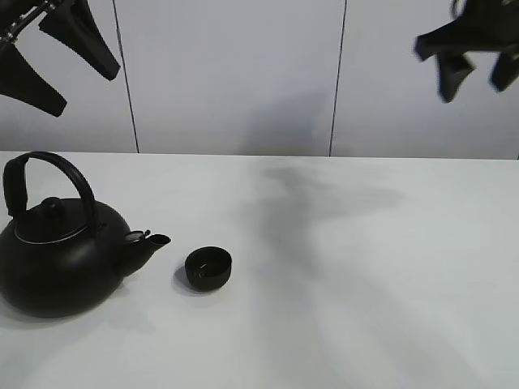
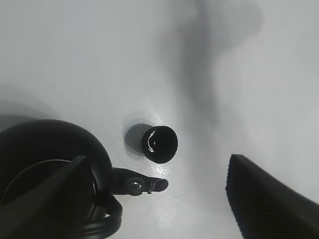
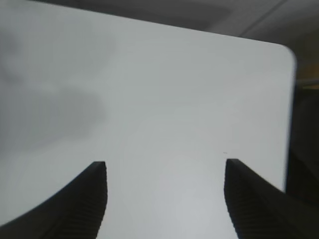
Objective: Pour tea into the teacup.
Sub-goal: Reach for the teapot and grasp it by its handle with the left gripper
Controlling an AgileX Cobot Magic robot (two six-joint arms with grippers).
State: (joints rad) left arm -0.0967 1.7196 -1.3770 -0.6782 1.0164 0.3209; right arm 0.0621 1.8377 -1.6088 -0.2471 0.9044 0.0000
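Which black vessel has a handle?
The teapot, left of the teacup: big, with an arched handle and spout. The teacup is small, low, handleless.

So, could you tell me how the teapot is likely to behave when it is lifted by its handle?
The teapot looks rigid and probably heavy: its body is big and round. Lifted by the arched handle, it may swing or tip toward the spout.

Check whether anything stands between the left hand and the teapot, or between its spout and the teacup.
Nothing visible does. The left hand hangs open high above the teapot, with only air between them. Only bare table separates the spout from the teacup.
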